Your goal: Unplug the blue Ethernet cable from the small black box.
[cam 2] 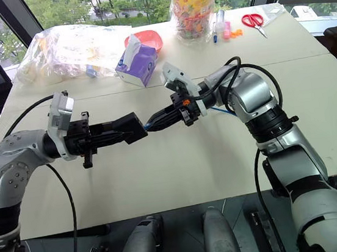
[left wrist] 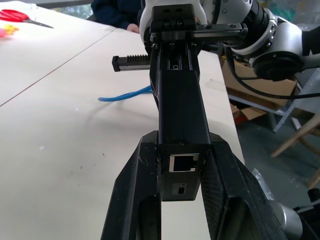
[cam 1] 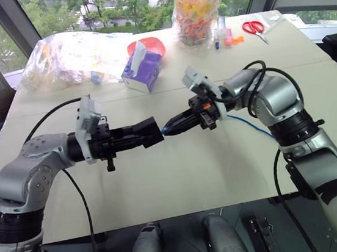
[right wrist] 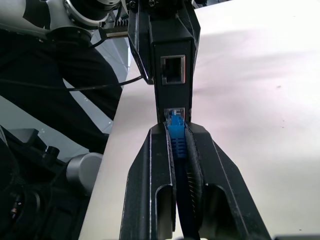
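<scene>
- Above the pale tabletop (cam 1: pixel 181 180) you see the left gripper (cam 1: pixel 146 133) clamping the small matte black box (right wrist: pixel 172 65).
- Right gripper (right wrist: pixel 179 150) pinches the light-blue Ethernet cable (cam 1: pixel 249 125) plug — still seated in the box.

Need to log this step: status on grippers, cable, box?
Left gripper shut on small black box. Right gripper shut on blue Ethernet cable plug, still in its port. Nothing in the way.

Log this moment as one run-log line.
left end effector: shut on small black box | right end effector: shut on blue Ethernet cable plug | plug: at box port, seating unclear | both above table
</scene>
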Motion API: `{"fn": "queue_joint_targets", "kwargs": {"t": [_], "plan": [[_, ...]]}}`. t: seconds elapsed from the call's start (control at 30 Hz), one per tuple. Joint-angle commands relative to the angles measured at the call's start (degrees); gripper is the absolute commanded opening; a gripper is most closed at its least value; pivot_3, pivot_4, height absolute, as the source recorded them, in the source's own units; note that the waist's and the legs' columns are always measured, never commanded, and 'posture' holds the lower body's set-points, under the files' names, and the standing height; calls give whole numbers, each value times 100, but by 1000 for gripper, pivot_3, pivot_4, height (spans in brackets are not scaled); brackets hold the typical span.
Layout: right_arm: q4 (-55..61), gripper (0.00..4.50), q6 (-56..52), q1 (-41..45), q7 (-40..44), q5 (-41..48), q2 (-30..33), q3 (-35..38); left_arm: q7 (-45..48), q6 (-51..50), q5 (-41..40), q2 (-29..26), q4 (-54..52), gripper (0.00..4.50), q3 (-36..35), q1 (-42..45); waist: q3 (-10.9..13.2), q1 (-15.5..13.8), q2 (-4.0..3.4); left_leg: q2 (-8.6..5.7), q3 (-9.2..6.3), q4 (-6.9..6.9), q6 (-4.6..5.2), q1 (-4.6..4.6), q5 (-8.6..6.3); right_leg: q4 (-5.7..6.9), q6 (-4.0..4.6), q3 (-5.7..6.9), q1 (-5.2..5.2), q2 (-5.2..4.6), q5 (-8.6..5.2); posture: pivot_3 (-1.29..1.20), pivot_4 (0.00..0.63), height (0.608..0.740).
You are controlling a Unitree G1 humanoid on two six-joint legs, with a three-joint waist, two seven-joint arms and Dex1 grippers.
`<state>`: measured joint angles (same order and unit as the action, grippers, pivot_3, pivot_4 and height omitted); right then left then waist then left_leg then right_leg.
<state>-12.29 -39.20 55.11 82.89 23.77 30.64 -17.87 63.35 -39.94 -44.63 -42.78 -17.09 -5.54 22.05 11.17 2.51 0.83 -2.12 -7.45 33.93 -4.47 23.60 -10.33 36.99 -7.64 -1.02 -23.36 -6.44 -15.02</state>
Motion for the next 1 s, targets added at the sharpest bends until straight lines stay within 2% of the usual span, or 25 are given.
{"fn": "queue_joint_targets", "kwargs": {"t": [0.03, 0.2, 0.3, 0.43, 0.53, 0.73, 0.83, 0.9, 0.93, 1.0], "plan": [[-458, 15, 230, 13, -130, -263, 161, 150, 149, 32, -213, -133, -346, 473, -195, -96, 1, -12, 1, -1, 1, 0, 0, 1, 0, -1, 4, 0, 0, 0, -2, 0, 150, 726], [-990, 15, 442, 126, -228, -418, 199, 329, 137, 163, -135, -149, -317, 473, -178, -156, 1, -2, 1, -1, 1, 0, 0, 3, 0, -1, 16, 0, -2, -1, -9, 0, 150, 726], [-1204, 15, 918, 58, -476, -642, 148, 398, 157, 404, 116, -153, -188, 473, -112, -205, 2, 5, 1, -1, 3, 0, 0, 3, 0, -1, 15, -1, -2, -1, -8, 0, 150, 726], [-2452, 15, 2030, 87, -2223, -1460, -226, 558, -538, 1512, 1276, 312, 626, 473, 124, -11, 0, -7, 3, -1, 5, -1, -1, -7, 1, 0, 3, -1, 6, -1, -1, 0, 150, 726], [-3409, 15, 2724, 230, -3244, -1829, -388, 752, -772, 1841, 1591, 599, 993, 473, 182, 120, 1, -22, 5, -2, 6, 6, -2, -3, 3, 0, 11, -2, 5, -1, -1, 0, 150, 726], [-4707, 15, 3351, 478, -4635, -2116, -537, 1133, -893, 2019, 1865, 992, 1123, 473, 473, 149, 4, -5, 5, -5, 6, -2, -2, 21, 3, -1, -1, -4, -17, -2, 5, 0, 150, 726], [-5020, 15, 3442, 578, -4992, -2113, -622, 1354, -949, 2145, 2004, 1219, 1256, 473, 624, 162, 4, 21, 5, -4, 5, -6, -2, 19, 3, 0, -2, -3, -18, -2, 5, 0, 150, 726], [-5103, 858, 3414, 643, -5018, -2037, -675, 1520, -1019, 2285, 2178, 1434, 1476, 473, 788, 243, 4, 18, 5, -3, 5, -5, -2, 16, 3, 3, -2, -3, -17, -1, 5, 0, 150, 726], [-5109, 1126, 3396, 661, -5005, -2017, -694, 1578, -1050, 2353, 2265, 1531, 1591, 473, 860, 296, 4, 18, 5, -4, 6, -4, -2, 15, 3, 6, -2, -3, -16, -1, 5, 0, 150, 726], [-5087, 2189, 3336, 678, -4944, -1992, -719, 1677, -1112, 2463, 2406, 1655, 1771, 473, 940, 373, 4, 11, 4, -4, 6, -1, -1, 14, 4, 8, -2, -4, -14, 0, 5, 0, 150, 726]]}}
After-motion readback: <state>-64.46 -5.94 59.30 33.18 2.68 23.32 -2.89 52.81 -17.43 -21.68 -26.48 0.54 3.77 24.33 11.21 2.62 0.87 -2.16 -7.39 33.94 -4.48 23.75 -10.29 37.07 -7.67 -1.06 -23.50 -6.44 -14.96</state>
